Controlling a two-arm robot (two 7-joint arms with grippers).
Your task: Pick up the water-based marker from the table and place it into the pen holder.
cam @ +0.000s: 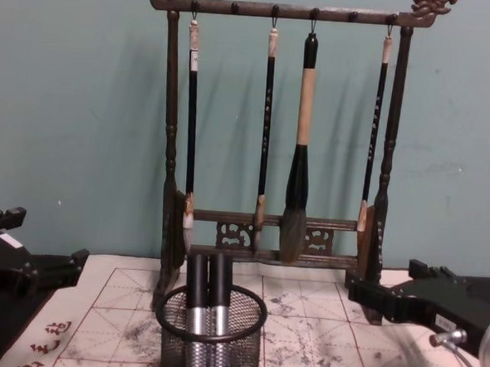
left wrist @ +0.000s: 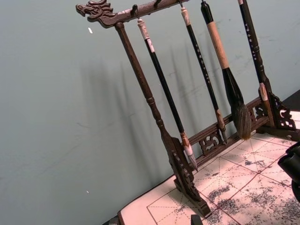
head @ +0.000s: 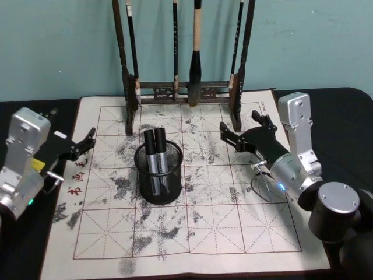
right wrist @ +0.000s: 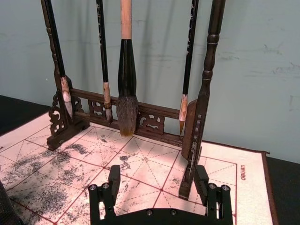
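Observation:
Two water-based markers (head: 155, 153), black-capped with silver barrels, stand upright side by side in the black mesh pen holder (head: 166, 189) at the middle of the ink-smudged grid mat (head: 233, 221). The chest view has the markers (cam: 207, 302) rising above the pen holder (cam: 243, 354) rim. My left gripper (head: 88, 144) hovers open and empty over the mat's left edge, well left of the holder. My right gripper (head: 240, 121) is open and empty to the holder's right, near the rack's right foot; its fingers (right wrist: 112, 180) frame that foot and some mat.
A tall dark wooden brush rack (head: 180, 90) with several hanging brushes stands along the mat's far edge, close ahead of the right gripper (right wrist: 157, 185). The black table (head: 344, 116) surrounds the mat. A teal wall is behind.

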